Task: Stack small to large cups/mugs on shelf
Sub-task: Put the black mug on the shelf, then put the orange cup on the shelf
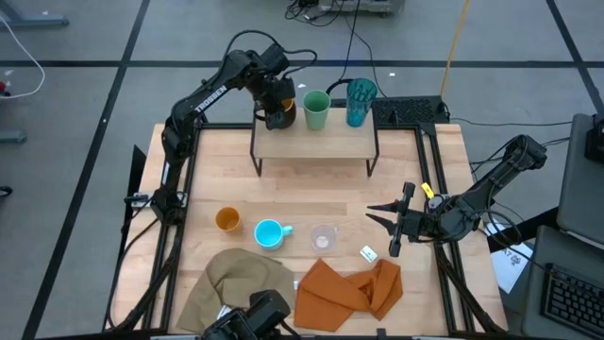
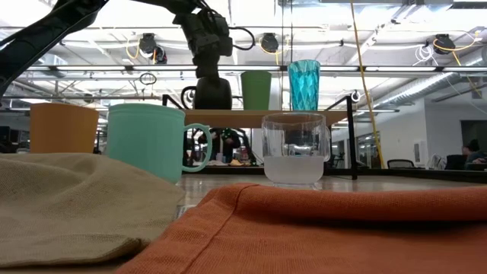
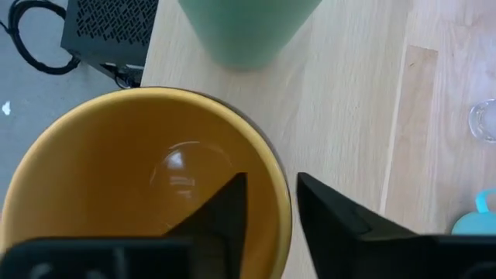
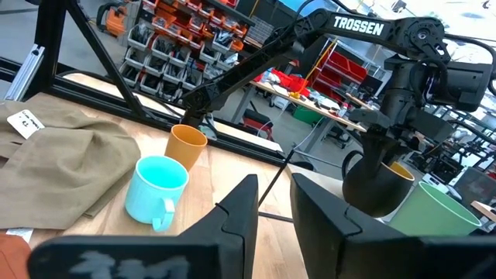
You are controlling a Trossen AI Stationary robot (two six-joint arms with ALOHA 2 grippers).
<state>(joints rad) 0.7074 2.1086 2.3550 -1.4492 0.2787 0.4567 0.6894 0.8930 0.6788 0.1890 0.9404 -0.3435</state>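
Note:
On the shelf [image 1: 316,144] stand the black mug with a yellow inside [image 1: 280,117], the green cup [image 1: 316,109] and the teal tumbler [image 1: 360,101], left to right. My left gripper [image 3: 271,190] is open, pointing down over the mug. One finger is inside the mug and one outside its wall. The orange cup [image 1: 227,220], the light blue mug [image 1: 270,233] and the clear cup [image 1: 324,238] stand on the tabletop. My right gripper [image 1: 373,222] waits at the table's right, level, open a little, with nothing in it. My left gripper straddles the black mug's rim [image 3: 284,203] from above, on the side toward the shelf's front edge. The inner finger [image 3: 225,209] stands off the wall. Whether the outer finger [image 3: 325,209] touches it, I cannot tell. The mug stands upright on the shelf.
A tan cloth [image 1: 236,283] and an orange cloth [image 1: 349,288] lie along the table's near edge. A small white tag [image 1: 369,253] lies by the orange cloth. Bare shelf board [image 1: 349,142] shows in front of the cups.

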